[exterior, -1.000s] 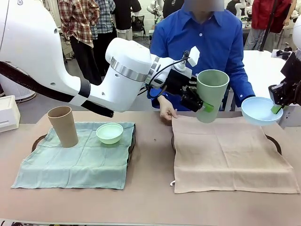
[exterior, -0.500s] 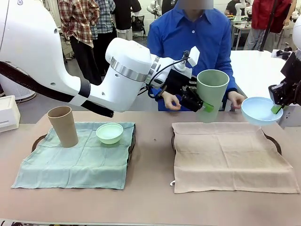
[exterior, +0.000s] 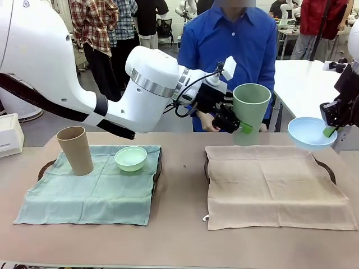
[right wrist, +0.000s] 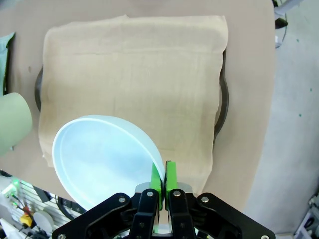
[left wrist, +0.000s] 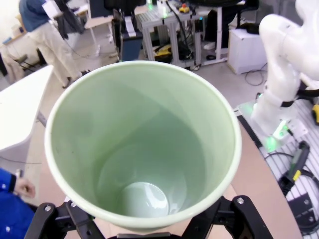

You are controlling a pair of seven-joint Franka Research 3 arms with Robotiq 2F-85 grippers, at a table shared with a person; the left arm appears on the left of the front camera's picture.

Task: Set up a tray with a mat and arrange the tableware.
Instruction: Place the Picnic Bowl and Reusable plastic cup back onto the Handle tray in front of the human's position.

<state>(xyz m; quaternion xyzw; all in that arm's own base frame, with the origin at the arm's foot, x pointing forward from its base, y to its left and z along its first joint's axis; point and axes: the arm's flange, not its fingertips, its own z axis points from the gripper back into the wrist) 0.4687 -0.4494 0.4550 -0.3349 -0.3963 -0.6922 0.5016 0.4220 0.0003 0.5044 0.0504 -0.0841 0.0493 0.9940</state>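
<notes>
My left gripper (exterior: 240, 122) is shut on the sage green cup (exterior: 251, 106), holding it in the air above the far edge of the tan mat (exterior: 275, 185). The left wrist view looks down into that cup (left wrist: 144, 149), with the fingers (left wrist: 55, 219) clasping its outside. At the right, my right gripper (exterior: 331, 130) is shut on the rim of the pale blue bowl (exterior: 309, 131), which hangs over the mat's far right corner. The right wrist view shows the bowl (right wrist: 99, 159) pinched between the green pads (right wrist: 158, 175) above the tan mat (right wrist: 134, 74). The tan cup (exterior: 74, 150) and mint bowl (exterior: 130, 158) stand on the green mat (exterior: 90, 190).
Each mat lies over a dark tray, with rims showing at the left (exterior: 45, 168) and right (exterior: 331, 171). A person in a blue shirt stands at the far side with a hand (exterior: 206, 121) behind my left gripper. A white box (exterior: 10, 134) sits at the far left.
The person's hands have lifted off the tan mat's far edge and drawn back. My left gripper has hardly moved with the sage green cup. The right gripper has hardly moved.
</notes>
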